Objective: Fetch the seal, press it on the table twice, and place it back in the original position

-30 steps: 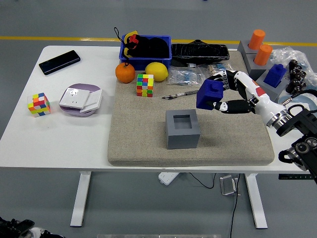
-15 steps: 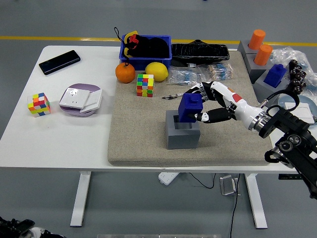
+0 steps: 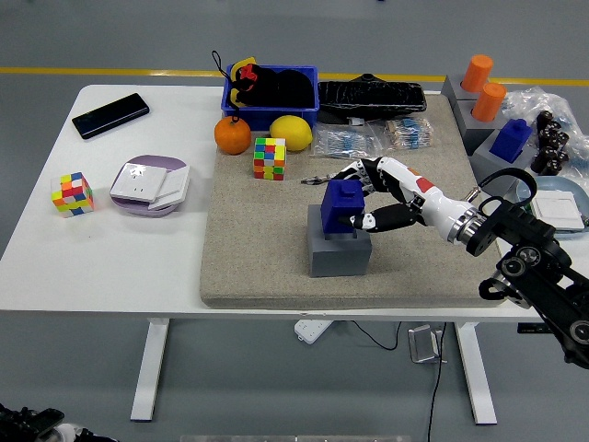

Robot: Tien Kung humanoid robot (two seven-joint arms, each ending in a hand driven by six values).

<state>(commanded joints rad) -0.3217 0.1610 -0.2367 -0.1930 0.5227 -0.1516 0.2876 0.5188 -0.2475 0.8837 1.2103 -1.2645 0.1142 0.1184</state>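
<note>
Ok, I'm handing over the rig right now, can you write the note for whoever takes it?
Right hand: shut on the blue seal, lowering it into the grey holder on the felt mat.
Left hand: not in view.
Done: seal carried back from the right and into the holder's opening.
Left: seat it fully, release, withdraw. Whether both presses happened cannot be told from these views.

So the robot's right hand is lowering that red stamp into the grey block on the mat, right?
Not quite: the stamp is blue, not red, as the head view shows. The rest holds: the right hand grips it and sets it into the grey block on the mat.
</note>
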